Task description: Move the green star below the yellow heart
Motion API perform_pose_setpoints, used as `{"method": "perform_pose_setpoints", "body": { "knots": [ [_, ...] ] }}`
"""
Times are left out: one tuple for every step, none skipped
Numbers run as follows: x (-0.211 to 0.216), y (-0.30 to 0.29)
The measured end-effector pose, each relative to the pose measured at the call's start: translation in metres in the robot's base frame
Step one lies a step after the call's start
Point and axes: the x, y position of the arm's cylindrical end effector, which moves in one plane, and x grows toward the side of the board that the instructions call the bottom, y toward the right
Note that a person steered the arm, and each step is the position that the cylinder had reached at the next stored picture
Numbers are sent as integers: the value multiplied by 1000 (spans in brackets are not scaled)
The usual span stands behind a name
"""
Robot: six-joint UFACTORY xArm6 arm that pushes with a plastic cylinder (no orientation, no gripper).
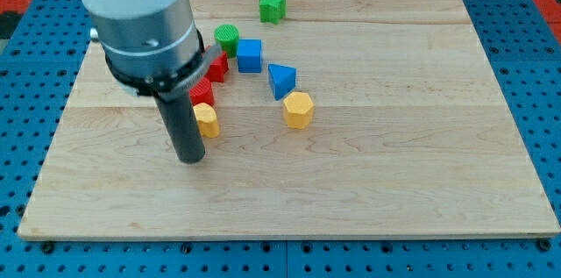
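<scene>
Tip: my tip (190, 160) rests on the wooden board (394, 190) at the near left, just left of and slightly nearer than the small yellow block; whether it touches that block I cannot tell; it is a bare rod, so it has nothing to open or close and it grips nothing
Green star: the green star (273, 5) sits far on the board, close to the far edge, alone and well apart from my tip
Yellow heart: the small yellow block (207, 120) beside my rod may be the heart, though its shape is partly hidden; the other yellow block (299, 109), right of it, looks faceted
Red blocks: two red blocks (209, 81) lie in a line just beyond the small yellow one, partly behind my arm (140, 15)
Green cylinder: the green cylinder (227, 39) stands just beyond the reds, beside the blue cube (250, 55)
Blue triangle: the blue triangle (281, 79) sits between the cube and the faceted yellow block
</scene>
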Motion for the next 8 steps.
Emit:
{"method": "perform_pose_setpoints", "body": {
  "knots": [
    [-1, 15],
    [-10, 16],
    [-14, 16],
    [-21, 16],
    [12, 36],
    [45, 131],
    [-1, 241],
    [-101, 269]
  ]
}}
